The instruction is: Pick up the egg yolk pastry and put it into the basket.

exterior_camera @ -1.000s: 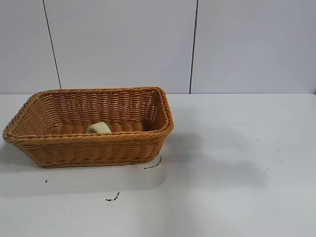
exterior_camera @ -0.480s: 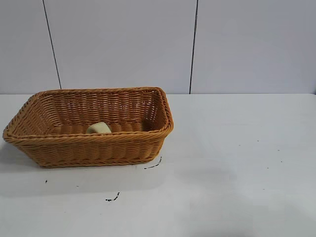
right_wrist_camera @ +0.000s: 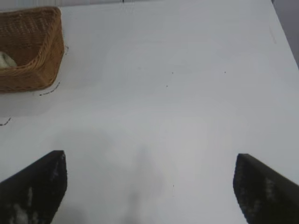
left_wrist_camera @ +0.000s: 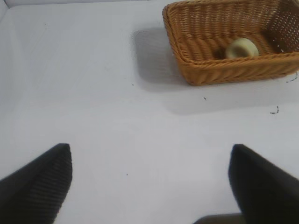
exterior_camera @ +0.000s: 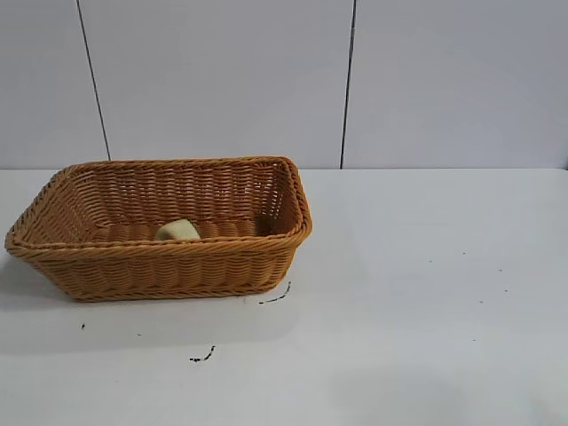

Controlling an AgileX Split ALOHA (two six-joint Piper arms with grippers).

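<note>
The orange-brown wicker basket stands on the white table at the left. The pale cream egg yolk pastry lies inside it, on the basket floor near the front wall. Both also show in the left wrist view, the basket and the pastry, and in the right wrist view, the basket and an edge of the pastry. My left gripper is open and empty over bare table, well away from the basket. My right gripper is open and empty over bare table. Neither arm shows in the exterior view.
The white table carries a few small dark marks in front of the basket. A grey panelled wall rises behind the table.
The basket and pastry have not moved. A soft shadow on the table right of the basket has slid toward the front edge and faded.
</note>
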